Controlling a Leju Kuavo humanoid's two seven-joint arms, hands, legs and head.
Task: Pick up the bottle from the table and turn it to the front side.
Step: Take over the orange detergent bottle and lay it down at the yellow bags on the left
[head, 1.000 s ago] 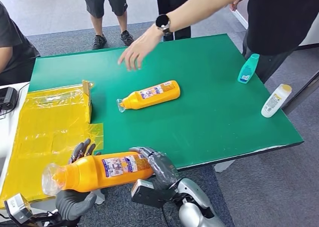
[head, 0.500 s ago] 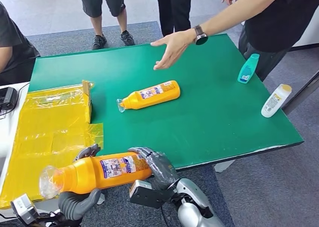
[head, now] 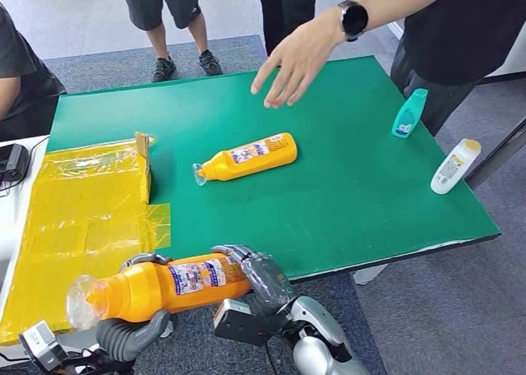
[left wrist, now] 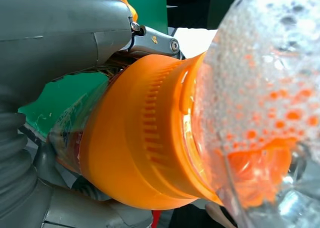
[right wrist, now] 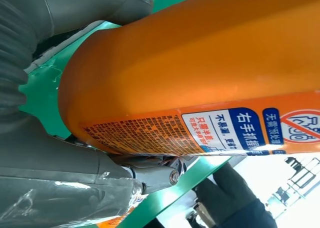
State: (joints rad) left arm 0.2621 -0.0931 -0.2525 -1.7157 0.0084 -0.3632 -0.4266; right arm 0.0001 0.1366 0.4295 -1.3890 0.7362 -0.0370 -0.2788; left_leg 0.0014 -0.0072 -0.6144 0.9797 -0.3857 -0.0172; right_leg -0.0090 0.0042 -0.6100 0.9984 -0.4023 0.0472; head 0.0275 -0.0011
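An orange bottle (head: 161,286) with a clear cap and a blue and white label lies level in the air, in front of the near edge of the green table (head: 348,202). My left hand (head: 127,335) cradles its neck end, fingers curled over the top, and my right hand (head: 260,278) grips its base end. In the left wrist view the bottle's shoulder (left wrist: 143,138) and bubbly cap sit against my left hand (left wrist: 56,38). The right wrist view has the label side of the bottle (right wrist: 211,63) between the fingers of my right hand (right wrist: 56,183).
A second orange bottle (head: 248,157) lies mid-table. A teal bottle (head: 409,112) and a white bottle (head: 454,166) lie at the right edge. A person's hand (head: 297,58) hovers over the far side. A yellow-wrapped box (head: 80,219) sits at the left. People stand around the table.
My left hand's fingers have curled over the top of the held bottle. The person's hand has moved right and back from above the table bottle.
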